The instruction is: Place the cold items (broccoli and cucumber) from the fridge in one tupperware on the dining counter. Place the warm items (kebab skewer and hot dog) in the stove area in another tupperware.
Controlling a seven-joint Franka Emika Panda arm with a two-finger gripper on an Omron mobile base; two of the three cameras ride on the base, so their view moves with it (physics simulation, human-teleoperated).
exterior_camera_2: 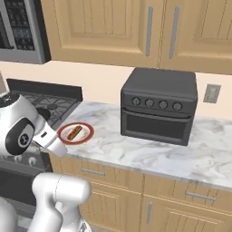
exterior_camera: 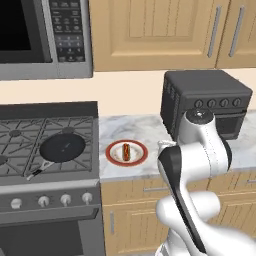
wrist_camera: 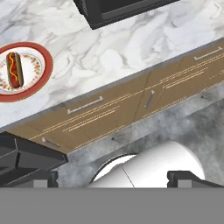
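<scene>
on the marble counter, the hot dog is lying in a red-rimmed plate, between the stove and the toaster oven, near the front edge. open marble is stretching around it. my pincer is hanging out past the counter edge, fingertips spread wide, grasping nothing.

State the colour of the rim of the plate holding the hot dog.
Red rim on the plate, around a white centre; clearest in the hand view.
</scene>
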